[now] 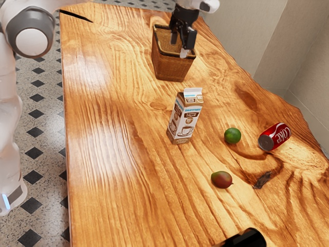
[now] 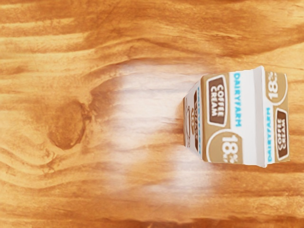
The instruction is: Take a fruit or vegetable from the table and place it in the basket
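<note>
The end effector [image 1: 179, 48] hangs high over the worktop [image 1: 113, 200], fingers apart and nothing between them. In the exterior view it overlaps the mouth of the basket [image 1: 172, 67], though the wrist view looks down on the cream carton [image 2: 237, 118] and bare wood, so I judge it is not down inside. The carton stands upright between the basket and the fruit.

Farther out lies the lime [image 1: 232, 136], with the red can [image 1: 275, 137] on its side near it; the mango [image 1: 222, 179] rests nearer the camera, and a black object [image 1: 249, 239] sits at the edge. Both fruits are on the wood, outside the basket.

Either should be light and fairly firm. The lime's smooth, round skin may roll or slip, so close low and centred on its widest part. The mango may bruise: grip gently across its narrower middle.
</note>
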{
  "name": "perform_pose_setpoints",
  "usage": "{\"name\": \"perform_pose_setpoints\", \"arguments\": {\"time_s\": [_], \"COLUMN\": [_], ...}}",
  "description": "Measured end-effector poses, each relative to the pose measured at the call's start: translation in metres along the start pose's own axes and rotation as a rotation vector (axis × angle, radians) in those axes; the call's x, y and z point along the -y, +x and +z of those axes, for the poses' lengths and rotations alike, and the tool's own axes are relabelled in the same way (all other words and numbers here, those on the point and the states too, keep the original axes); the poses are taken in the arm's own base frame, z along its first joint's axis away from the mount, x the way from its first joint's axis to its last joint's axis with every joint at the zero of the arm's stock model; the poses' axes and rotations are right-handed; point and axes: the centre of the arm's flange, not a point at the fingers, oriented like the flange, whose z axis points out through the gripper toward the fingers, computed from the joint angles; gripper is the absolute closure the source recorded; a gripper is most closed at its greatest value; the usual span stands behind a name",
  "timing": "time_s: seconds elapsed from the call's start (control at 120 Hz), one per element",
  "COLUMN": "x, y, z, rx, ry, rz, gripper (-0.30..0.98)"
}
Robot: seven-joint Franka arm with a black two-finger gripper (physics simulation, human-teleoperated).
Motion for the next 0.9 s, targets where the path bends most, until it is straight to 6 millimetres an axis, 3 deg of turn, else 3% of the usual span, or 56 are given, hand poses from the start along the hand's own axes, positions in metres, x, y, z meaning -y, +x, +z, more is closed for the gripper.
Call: {"name": "perform_pose_setpoints", "arguments": {"time_s": [0.233,0.258,0.3,0.325,0.342,0.392,0.425,0.458,0.5,0.533,0.592,0.633,0.667,0.725,0.9], "x": [0.098,0.107,0.121,0.131,0.139,0.165,0.165,0.145,0.091,0.022,-0.123,-0.188,-0.209,-0.223,-0.289], "y": [-0.017,-0.025,-0.051,-0.064,-0.068,-0.067,-0.064,-0.053,-0.027,-0.007,0.009,0.017,0.03,0.05,0.065], "z": [-0.001,-0.022,-0.093,-0.118,-0.125,-0.119,-0.115,-0.112,-0.102,-0.088,-0.06,-0.034,-0.009,0.024,0.073], "rx": [-0.034,-0.072,-0.214,-0.263,-0.272,-0.249,-0.237,-0.23,-0.214,-0.192,-0.153,-0.128,-0.103,-0.071,-0.072], "ry": [0.035,0.043,0.093,0.12,0.134,0.16,0.166,0.163,0.144,0.121,0.097,0.098,0.105,0.115,0.078], "rz": [-0.075,-0.086,-0.112,-0.133,-0.149,-0.19,-0.182,-0.13,-0.01,0.134,0.41,0.526,0.56,0.582,0.704], "gripper": [0.02,0.02,0.02,0.02,0.02,0.02,0.02,0.02,0.02,0.02,0.02,0.02,0.02,0.02,0.02]}}
